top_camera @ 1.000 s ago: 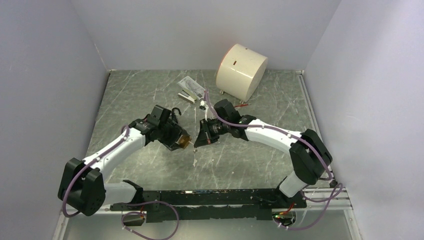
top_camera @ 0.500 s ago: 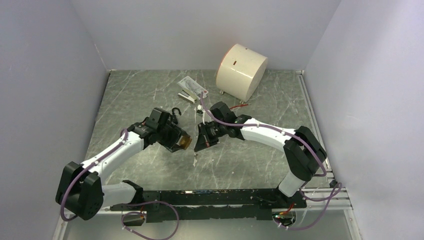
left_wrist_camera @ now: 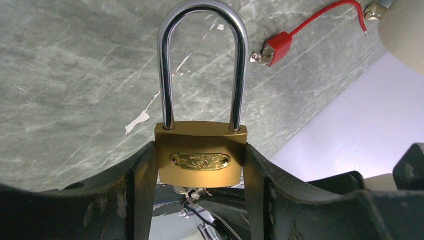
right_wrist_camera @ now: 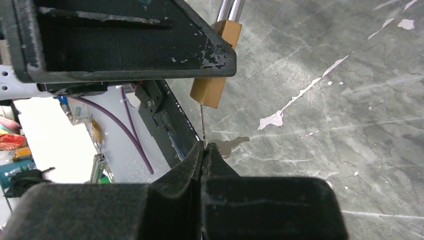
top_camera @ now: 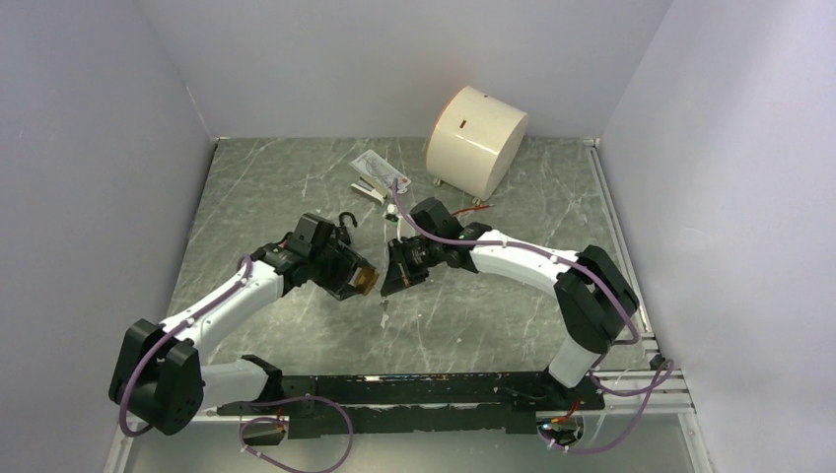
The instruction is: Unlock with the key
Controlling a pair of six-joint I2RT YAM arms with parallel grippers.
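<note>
One brass padlock [left_wrist_camera: 202,155] is clamped by its body between the left gripper's [top_camera: 360,281] two jaws, both shackle legs seated. The right gripper [right_wrist_camera: 202,151] is pinched shut on one key [right_wrist_camera: 202,125], whose tip is at the padlock's underside. One cream drum [top_camera: 476,140] stands behind.

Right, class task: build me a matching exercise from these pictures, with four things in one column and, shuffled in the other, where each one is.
Things:
1. brass padlock
2. key
3. red-sleeved wire
4. cream drum

Places:
A. lying loose on the table
B. pinched in the right tool
C. at the table's far end, near the back wall
D. clamped in the left tool

Pairs: 1-D, 2-B, 3-A, 4-C.
</note>
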